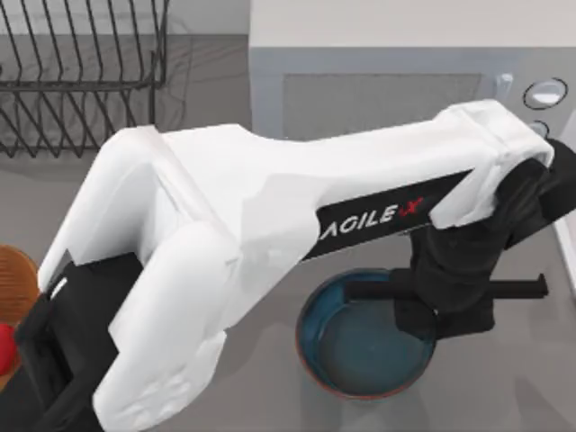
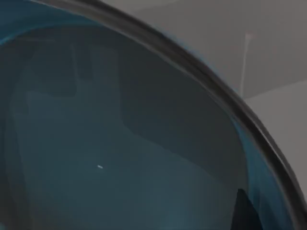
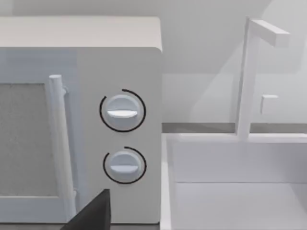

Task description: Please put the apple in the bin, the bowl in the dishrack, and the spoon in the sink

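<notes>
**Op:** Biggest thing first: my left arm (image 1: 270, 225) reaches from the lower left of the top frame across the counter (image 1: 531, 387), in front of the microwave (image 1: 405, 63). Its wrist bends down at the right, putting the left pincer (image 1: 441, 310) over the bowl (image 1: 351, 346), lower centre-right.

**Spotter:** Gripping the rim?

**Op:** I cannot tell; the wrist camera is so close I see mostly teal interior. Possibly it straddles the rim.

**Spotter:** Risk?

**Op:** A shallow bite could let the glossy bowl slip or tip on the way to the dishrack (image 1: 81, 72), upper left. The apple (image 1: 5, 346) sits at the left edge, in the bin (image 1: 16, 274).
</notes>
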Controlling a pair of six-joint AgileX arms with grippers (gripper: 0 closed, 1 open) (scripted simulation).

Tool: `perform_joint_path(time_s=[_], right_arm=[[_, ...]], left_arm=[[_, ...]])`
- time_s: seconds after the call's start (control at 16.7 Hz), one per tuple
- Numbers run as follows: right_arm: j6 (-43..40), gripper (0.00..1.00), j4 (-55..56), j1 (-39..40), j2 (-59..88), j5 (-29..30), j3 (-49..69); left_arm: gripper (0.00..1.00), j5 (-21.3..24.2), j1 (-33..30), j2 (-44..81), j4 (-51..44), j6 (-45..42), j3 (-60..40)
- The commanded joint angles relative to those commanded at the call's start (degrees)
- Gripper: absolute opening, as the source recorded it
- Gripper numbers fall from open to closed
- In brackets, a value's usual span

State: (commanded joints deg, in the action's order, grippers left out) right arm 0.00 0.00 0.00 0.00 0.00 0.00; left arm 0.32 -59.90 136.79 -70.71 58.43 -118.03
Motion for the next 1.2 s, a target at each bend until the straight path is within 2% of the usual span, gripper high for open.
perform_joint_path(time_s=[0.3,0.6,0.78,0.9,1.2], right_arm=[[0.0,1.0,0.0,0.0,0.0,0.0,0.0],[0.0,1.0,0.0,0.0,0.0,0.0,0.0],[0.0,1.0,0.0,0.0,0.0,0.0,0.0],[0.0,1.0,0.0,0.0,0.0,0.0,0.0],[0.0,1.0,0.0,0.0,0.0,0.0,0.0]], left_arm=[[0.0,-0.02,-0.15,-0.13,-13.55,-0.06,-12.88],[0.0,-0.02,-0.12,-0.28,-16.02,-0.21,-15.32],[0.0,0.06,0.59,-0.83,-15.27,-0.76,-14.64],[0.0,0.47,3.23,-3.63,-12.54,-2.92,-12.17],[0.0,2.63,16.9,-19.79,1.55,-14.07,0.73]])
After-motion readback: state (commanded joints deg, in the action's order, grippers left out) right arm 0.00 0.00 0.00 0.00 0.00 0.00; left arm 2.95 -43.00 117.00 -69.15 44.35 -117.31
